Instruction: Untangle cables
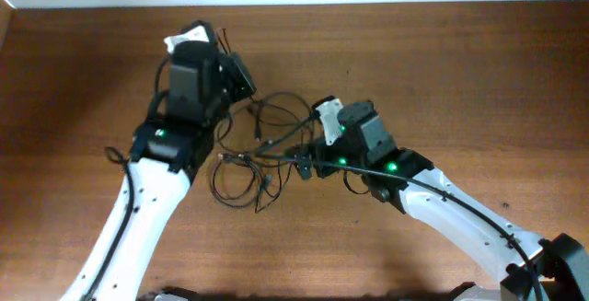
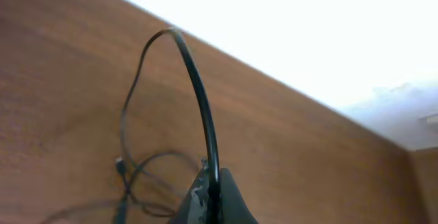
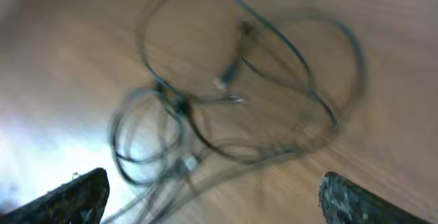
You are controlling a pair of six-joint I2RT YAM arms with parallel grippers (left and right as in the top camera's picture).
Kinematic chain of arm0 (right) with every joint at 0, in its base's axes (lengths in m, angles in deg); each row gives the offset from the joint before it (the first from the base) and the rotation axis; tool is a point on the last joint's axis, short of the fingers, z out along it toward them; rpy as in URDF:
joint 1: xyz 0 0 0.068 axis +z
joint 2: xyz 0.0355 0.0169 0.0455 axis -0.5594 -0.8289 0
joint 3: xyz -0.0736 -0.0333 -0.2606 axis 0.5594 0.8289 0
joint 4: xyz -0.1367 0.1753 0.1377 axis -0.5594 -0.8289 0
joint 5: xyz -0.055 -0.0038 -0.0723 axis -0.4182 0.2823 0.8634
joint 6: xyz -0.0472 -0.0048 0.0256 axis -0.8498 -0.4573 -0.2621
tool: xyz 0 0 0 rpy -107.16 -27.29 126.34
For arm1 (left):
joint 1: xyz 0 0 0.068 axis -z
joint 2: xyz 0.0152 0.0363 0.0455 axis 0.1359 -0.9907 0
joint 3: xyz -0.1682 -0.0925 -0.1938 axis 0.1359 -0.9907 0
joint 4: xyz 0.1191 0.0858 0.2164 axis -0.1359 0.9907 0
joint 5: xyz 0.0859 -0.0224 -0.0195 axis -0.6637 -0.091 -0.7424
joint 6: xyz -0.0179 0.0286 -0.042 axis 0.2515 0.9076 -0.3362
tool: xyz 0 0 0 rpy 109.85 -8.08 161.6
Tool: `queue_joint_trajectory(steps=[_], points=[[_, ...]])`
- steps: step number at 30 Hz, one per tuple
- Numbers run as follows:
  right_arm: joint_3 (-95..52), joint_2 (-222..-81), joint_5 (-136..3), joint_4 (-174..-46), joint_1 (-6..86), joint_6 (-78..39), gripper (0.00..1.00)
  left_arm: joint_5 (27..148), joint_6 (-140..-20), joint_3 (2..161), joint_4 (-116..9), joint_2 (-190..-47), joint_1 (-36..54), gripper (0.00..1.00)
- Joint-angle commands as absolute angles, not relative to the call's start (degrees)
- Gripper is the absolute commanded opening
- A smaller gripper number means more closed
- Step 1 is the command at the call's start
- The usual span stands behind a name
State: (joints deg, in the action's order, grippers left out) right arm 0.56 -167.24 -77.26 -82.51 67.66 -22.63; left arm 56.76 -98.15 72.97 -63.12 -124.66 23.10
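Note:
Several thin black cables point(image 1: 258, 158) lie tangled in loops on the wooden table between the two arms. My left gripper point(image 1: 241, 78) is at the upper left of the tangle; in the left wrist view it point(image 2: 213, 196) is shut on one cable point(image 2: 198, 94), which arches up from the jaws and drops back to the loops on the table. My right gripper point(image 1: 304, 165) is at the right edge of the tangle. In the right wrist view its jaws point(image 3: 212, 196) are wide open and empty above the blurred loops point(image 3: 233, 107).
The wooden table point(image 1: 442, 71) ends at a white wall along the far edge. A thick black cable runs along my right arm point(image 1: 460, 204).

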Motion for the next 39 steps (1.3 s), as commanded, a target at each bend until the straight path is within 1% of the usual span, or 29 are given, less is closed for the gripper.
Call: queue_joint_trajectory(steps=[1, 3, 4, 5, 10, 12, 13, 14, 15, 16, 17, 18, 19, 20, 21, 22, 23, 26, 29, 30, 32, 33, 34, 35, 36, 37, 39], points=[[0.0, -169.3, -84.9, -74.4, 67.9, -28.5, 0.98, 57.6, -112.7, 73.2, -58.5, -123.7, 22.8, 0.0], [0.0, -172.0, -85.1, -69.2, 69.0, -30.7, 0.98, 58.9, -120.3, 73.2, -57.8, -123.6, 21.9, 0.0], [0.0, -173.8, -85.1, -65.5, 70.1, -33.1, 0.98, 61.2, -124.9, 73.2, -57.9, -123.5, 21.0, 0.0], [0.0, -174.4, -84.8, -62.3, 70.8, -33.2, 0.98, 63.6, -127.3, 73.2, -57.9, -123.5, 20.4, 0.0], [0.0, -176.0, -77.9, -53.6, 70.8, -33.2, 0.99, 76.7, -128.3, 73.2, -56.0, -123.4, 16.9, 0.0], [0.0, -176.1, -70.6, -50.5, 70.8, -33.2, 0.97, 80.7, -128.3, 73.2, -51.6, -123.4, 14.2, 0.0], [0.0, -176.5, -68.1, -49.4, 70.8, -33.2, 0.78, 82.9, -128.3, 73.2, -51.2, -123.4, 13.2, 0.0], [0.0, -177.4, -67.4, -48.2, 70.8, -33.2, 0.36, 84.5, -128.2, 73.2, -51.5, -123.4, 11.9, 0.0], [0.0, -178.8, -67.4, -46.6, 70.8, -33.2, 0.17, 82.6, -125.7, 73.2, -51.7, -123.4, 10.6, 0.0], [-0.1, -179.7, -67.4, -45.7, 70.8, -33.2, 0.08, 77.2, -122.1, 73.2, -51.7, -123.4, 9.0, 0.0], [-0.3, -180.5, -67.2, -45.2, 70.8, -33.2, 0.04, 75.2, -120.2, 73.2, -51.7, -123.4, 8.3, 0.0], [-1.9, -181.8, -67.2, -45.9, 70.8, -33.2, 0.04, 71.4, -119.0, 73.2, -51.7, -123.4, 7.7, 0.06], [-5.4, -183.2, -67.3, -50.8, 70.8, -33.2, 0.04, 64.9, -119.0, 73.2, -51.2, -123.4, 7.7, 0.39], [-10.7, -185.1, -67.4, -57.8, 70.8, -33.6, 0.04, 60.8, -119.0, 73.2, -50.1, -123.4, 7.7, 0.61], [-14.6, -186.6, -68.8, -61.9, 70.8, -35.2, 0.04, 58.9, -119.0, 73.2, -48.9, -123.4, 7.7, 0.65], [-17.9, -188.1, -70.1, -64.8, 70.8, -35.3, 0.04, 58.4, -119.0, 73.2, -48.2, -123.4, 7.7, 0.75], [-21.6, -190.3, -72.4, -67.6, 70.8, -35.7, 0.04, 57.2, -119.0, 73.2, -47.2, -123.4, 7.7, 0.99], [-27.5, -196.1, -75.3, -72.5, 71.6, -38.4, 0.04, 53.6, -119.0, 73.2, -43.4, -123.4, 7.7, 0.99], [-29.8, -201.6, -74.8, -72.9, 73.8, -39.4, 0.04, 52.5, -119.0, 73.2, -38.3, -123.4, 7.7, 0.99], [-30.5, -203.4, -75.0, -73.2, 74.1, -39.4, 0.06, 52.5, -119.0, 73.2, -37.2, -123.4, 7.7, 0.99], [-30.8, -204.8, -75.2, -73.1, 74.6, -39.4, 0.15, 52.5, -119.0, 73.2, -37.1, -123.4, 7.7, 0.99], [-30.8, -205.7, -75.2, -72.5, 75.1, -40.6, 0.23, 52.5, -119.0, 73.2, -37.1, -123.4, 7.7, 0.99], [-30.8, -206.5, -75.2, -71.6, 75.3, -41.3, 0.28, 52.5, -119.0, 73.2, -37.1, -123.4, 7.7, 0.99], [-30.8, -207.7, -75.2, -69.9, 75.4, -41.3, 0.43, 52.5, -119.0, 73.2, -37.1, -123.4, 7.7, 0.99], [-30.8, -208.6, -75.2, -68.5, 75.5, -42.4, 0.69, 52.5, -119.0, 73.2, -37.1, -123.4, 7.7, 0.99], [-30.8, -208.8, -74.7, -67.2, 75.6, -42.5, 0.79, 52.5, -119.0, 73.2, -37.1, -123.4, 7.7, 0.99], [-30.8, -208.8, -74.6, -63.6, 75.6, -46.4, 0.82, 52.5, -119.0, 73.2, -37.1, -123.4, 7.7, 0.99]])
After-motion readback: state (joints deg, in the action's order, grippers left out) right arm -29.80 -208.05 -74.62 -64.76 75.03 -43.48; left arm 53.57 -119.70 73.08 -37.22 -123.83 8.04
